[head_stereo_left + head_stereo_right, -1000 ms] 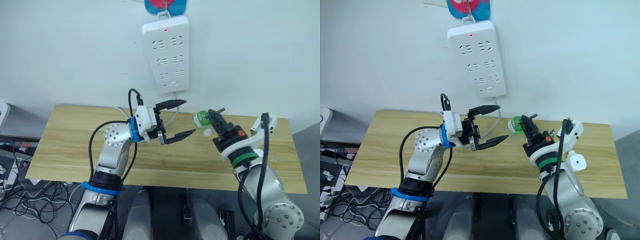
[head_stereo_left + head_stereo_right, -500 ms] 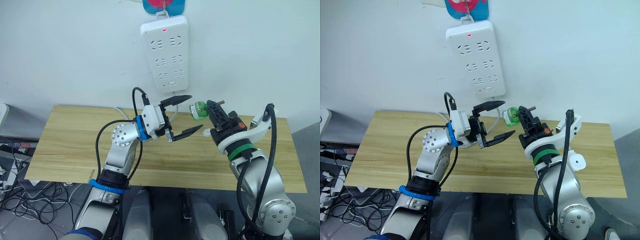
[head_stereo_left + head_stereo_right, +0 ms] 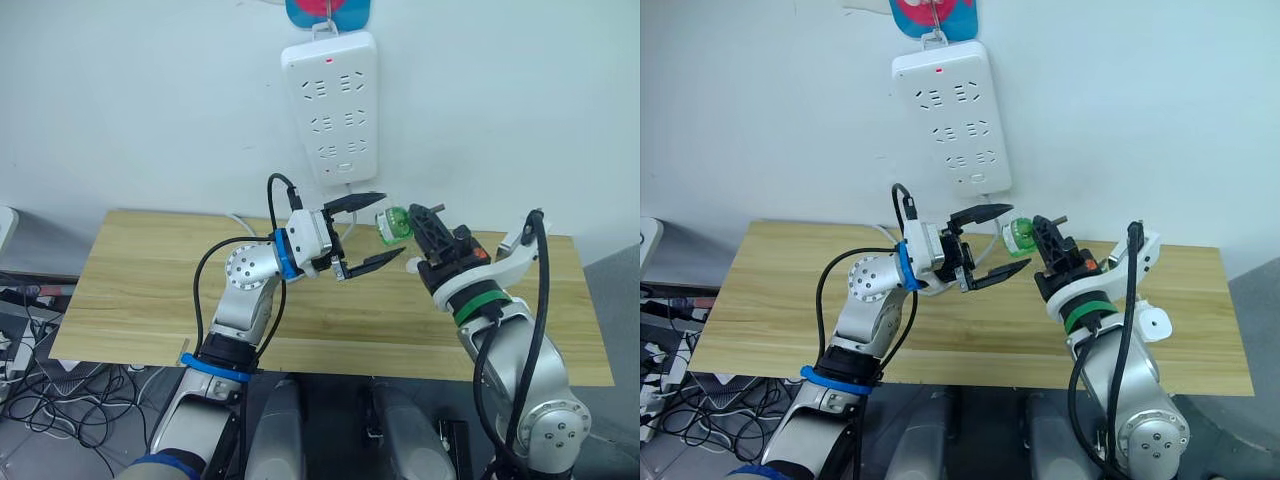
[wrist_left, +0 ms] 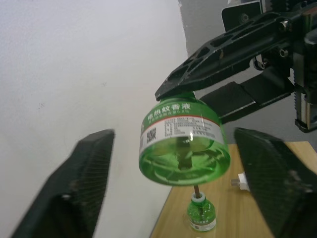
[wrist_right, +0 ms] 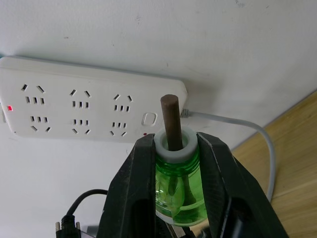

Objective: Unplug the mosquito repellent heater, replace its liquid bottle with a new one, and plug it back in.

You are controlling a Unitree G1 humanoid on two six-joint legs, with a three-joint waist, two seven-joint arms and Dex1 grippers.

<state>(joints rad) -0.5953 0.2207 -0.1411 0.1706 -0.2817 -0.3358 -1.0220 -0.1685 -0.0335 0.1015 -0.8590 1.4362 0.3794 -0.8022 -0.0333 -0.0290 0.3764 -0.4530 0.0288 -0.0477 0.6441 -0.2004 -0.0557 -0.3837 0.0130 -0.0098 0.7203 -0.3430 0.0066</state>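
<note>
Two black fingers of the right gripper (image 5: pixel 173 171) clamp the neck of a green liquid bottle (image 3: pixel 394 224), one finger on each side of its white collar, with a brown wick (image 5: pixel 170 120) poking out of the top. The bottle hangs in the air above the wooden table (image 3: pixel 150 290), its base turned toward the left gripper (image 3: pixel 365 232). That left gripper is spread wide, one finger above and one below, its tips just beside the bottle at about 9 o'clock from it and not touching it. Beyond the held bottle, a second green bottle (image 4: pixel 201 213) stands upright on the table, with a small white plug-like piece (image 4: pixel 241 180) lying near it. On the wall at 12 o'clock hangs a white power strip (image 3: pixel 332 105) with a red light lit, its grey cord (image 5: pixel 242 130) trailing down to the table. The small white plug-like piece on the table is the mosquito repellent heater.
</note>
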